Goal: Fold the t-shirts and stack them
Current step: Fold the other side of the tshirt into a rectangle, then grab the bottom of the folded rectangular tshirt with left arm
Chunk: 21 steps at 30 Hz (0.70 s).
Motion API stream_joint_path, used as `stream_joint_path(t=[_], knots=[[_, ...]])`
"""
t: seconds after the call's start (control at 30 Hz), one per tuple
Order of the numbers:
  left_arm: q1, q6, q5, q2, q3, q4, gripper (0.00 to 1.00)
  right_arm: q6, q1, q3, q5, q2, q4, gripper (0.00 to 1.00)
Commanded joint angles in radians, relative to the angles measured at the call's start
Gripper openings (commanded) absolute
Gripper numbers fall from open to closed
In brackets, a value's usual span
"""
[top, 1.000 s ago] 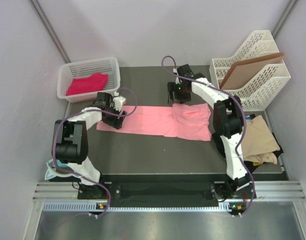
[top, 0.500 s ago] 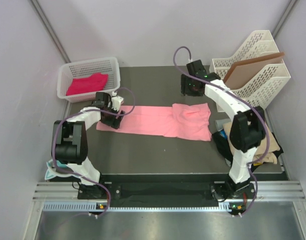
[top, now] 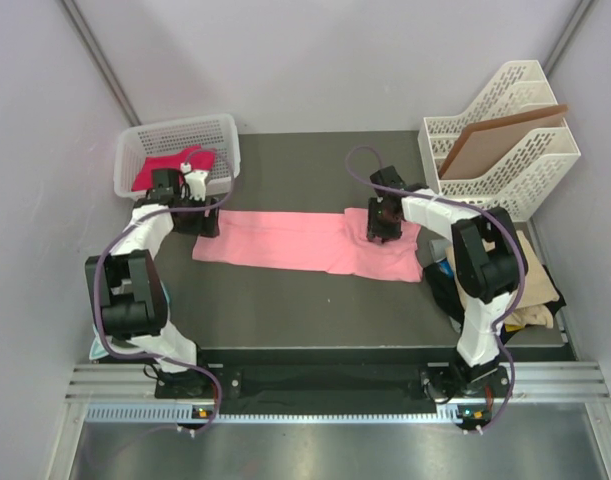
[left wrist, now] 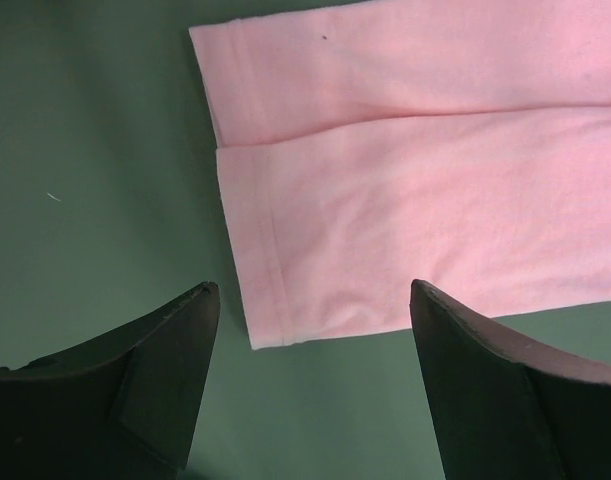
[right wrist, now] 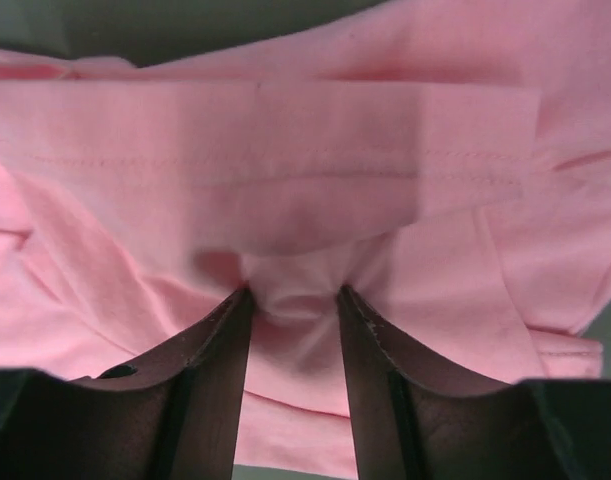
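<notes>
Pink shirt (top: 285, 240) lies folded in long strip across worktop (top: 285, 300), centre of frame. Right claw (right wrist: 293, 300) closing over bunched cloth near strip's right end. Left claw (left wrist: 310, 300) released, over left hem. Magenta shirt (top: 170, 168) in basket (top: 225, 135), upper left.

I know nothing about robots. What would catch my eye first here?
A salmon pink t-shirt lies in a long strip across the middle of the dark table. At its right end the right arm's fingers are closing over a bunch of the cloth, while the left arm's fingers stand wide apart beside its left end. At the far left, a white basket holds a magenta-pink shirt.
</notes>
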Motion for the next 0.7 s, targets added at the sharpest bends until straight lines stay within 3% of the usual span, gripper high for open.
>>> stream_joint_path(t=[0.0,0.3,0.67], knots=[[0.032,-0.039,0.075,0.029,0.020,-0.029,0.81,0.022,-0.008,-0.008,-0.016,0.021,0.071,0.40],[0.118,-0.033,0.115,0.176,0.044,-0.001,0.80,0.016,-0.009,-0.036,-0.013,0.010,0.091,0.37],[0.121,-0.036,0.139,0.279,0.084,0.022,0.79,0.016,-0.005,-0.103,-0.039,-0.039,0.123,0.34]])
